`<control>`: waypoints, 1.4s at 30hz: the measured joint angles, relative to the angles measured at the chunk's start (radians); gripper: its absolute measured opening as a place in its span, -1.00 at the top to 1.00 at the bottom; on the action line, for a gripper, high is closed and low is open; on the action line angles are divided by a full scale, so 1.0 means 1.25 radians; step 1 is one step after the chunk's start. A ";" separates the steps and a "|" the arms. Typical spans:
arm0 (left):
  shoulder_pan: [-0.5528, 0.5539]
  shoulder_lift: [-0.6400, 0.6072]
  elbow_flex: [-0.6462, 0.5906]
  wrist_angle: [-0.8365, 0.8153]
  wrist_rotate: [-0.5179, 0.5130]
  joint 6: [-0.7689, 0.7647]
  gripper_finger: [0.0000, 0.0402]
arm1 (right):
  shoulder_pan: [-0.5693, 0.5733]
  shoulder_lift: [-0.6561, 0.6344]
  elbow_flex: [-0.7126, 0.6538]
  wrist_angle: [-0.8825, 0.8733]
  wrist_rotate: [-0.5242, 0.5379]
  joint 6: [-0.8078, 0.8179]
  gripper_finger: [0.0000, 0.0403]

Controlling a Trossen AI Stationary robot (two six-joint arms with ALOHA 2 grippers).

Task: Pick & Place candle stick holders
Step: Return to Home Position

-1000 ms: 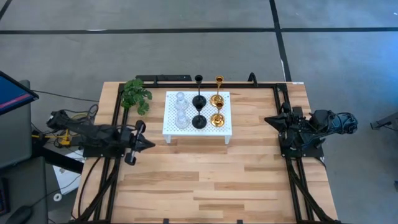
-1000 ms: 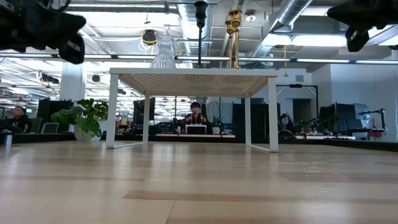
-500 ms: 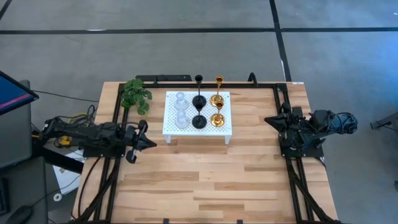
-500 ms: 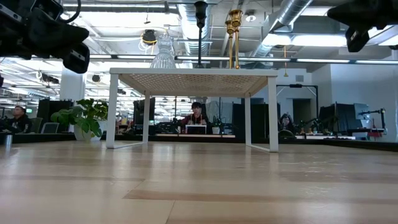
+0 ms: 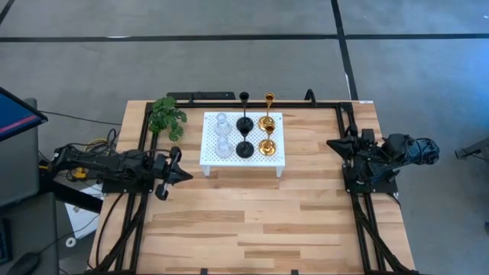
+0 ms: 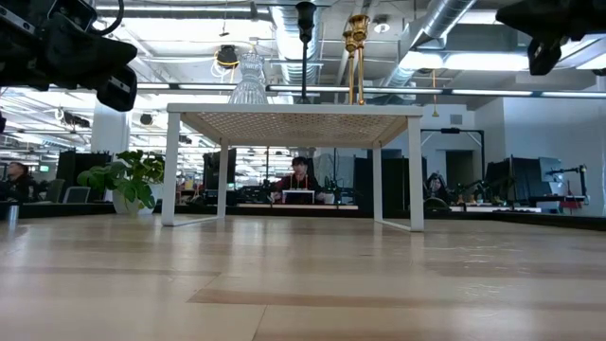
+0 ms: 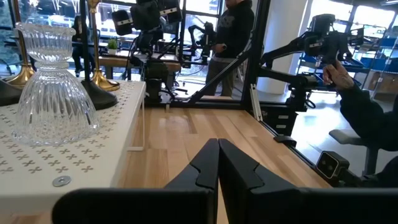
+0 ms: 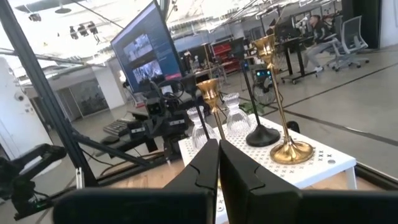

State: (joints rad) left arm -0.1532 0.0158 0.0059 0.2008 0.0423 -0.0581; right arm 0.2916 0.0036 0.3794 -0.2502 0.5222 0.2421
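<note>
Six candle stick holders stand by their round bases on a white perforated platform point(image 5: 279, 156): two clear glass point(image 5: 222, 142), two black point(image 5: 244, 147) and two gold point(image 5: 267, 145). My left gripper point(image 5: 183, 176) is shut and empty at the table's left, just left of the platform's near left corner. In the left wrist view point(image 7: 217, 163) a glass holder point(image 7: 53, 99) stands close by. My right gripper point(image 5: 332, 144) is shut and empty at the table's right, pointing at the platform. Its wrist view point(image 8: 218, 163) shows the gold holders point(image 8: 283, 112).
A green leafy plant point(image 5: 166, 116) stands at the far left corner. The platform stands on four legs point(image 6: 171, 169) above the table. Bare wood lies in front of it point(image 5: 252, 221). People sit and stand in the room behind point(image 6: 298, 180).
My left gripper has stayed nearly in place. My right gripper has hardly moved. The holders have not moved.
</note>
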 joint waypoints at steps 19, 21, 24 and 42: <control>0.000 0.000 0.000 0.001 0.000 -0.005 0.97 | 0.000 0.000 0.000 0.012 0.000 0.011 0.97; 0.000 0.000 0.000 0.001 0.000 -0.005 0.97 | 0.000 0.000 0.000 0.027 0.001 0.001 0.97; -0.001 0.000 0.000 0.002 0.000 -0.005 0.97 | 0.000 0.000 0.000 0.058 0.002 -0.035 0.97; -0.001 0.000 0.000 0.002 0.000 -0.005 0.97 | 0.001 -0.001 -0.197 0.299 -0.193 -0.043 0.97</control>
State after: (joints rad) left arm -0.1539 0.0158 0.0059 0.2028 0.0422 -0.0647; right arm 0.2932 0.0025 0.1327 0.1234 0.2810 0.1877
